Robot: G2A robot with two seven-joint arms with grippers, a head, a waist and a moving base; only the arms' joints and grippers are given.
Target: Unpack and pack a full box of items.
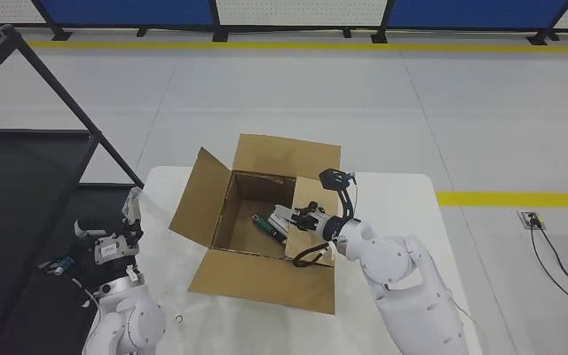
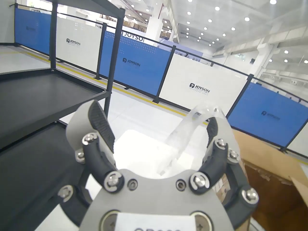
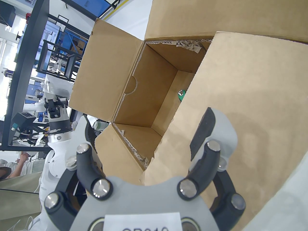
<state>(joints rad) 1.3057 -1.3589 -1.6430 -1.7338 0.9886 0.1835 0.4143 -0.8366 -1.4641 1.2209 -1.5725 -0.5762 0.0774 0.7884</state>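
Top view gives you the white bench (image 1: 399,191) with the open cardboard box (image 1: 266,280) standing at its middle, flaps spread. A black rack (image 1: 40,177) stands on the floor to the left of the bench; the left wrist view shows you its dark shelves (image 2: 36,92) close by.

Your right arm (image 1: 395,271) comes in from the near right and crosses the box's right flap (image 1: 311,200), so the right jaws hang over the inside of the box. In the right wrist view you see those jaws apart, gripping nothing. One finger (image 3: 204,131) lies in front of the right flap (image 3: 240,97). The other finger (image 3: 87,131) partly hides the near flap (image 3: 115,150). Whether either finger touches the cardboard, you cannot tell.

Your left arm (image 1: 120,302) sits at the near left corner of the bench, well apart from the box, with the left jaws pointing toward the far side. The left wrist view shows them wide apart.

A green thing (image 1: 264,224) lies on the floor of the box, just beside the right jaws; the right wrist view catches its end (image 3: 181,94) past the edge of the right flap.

A clear plastic piece (image 2: 190,126) shows between the left jaws, close to one finger (image 2: 213,131); contact cannot be judged.

A small ring (image 1: 180,318) lies on the bench near the left arm.
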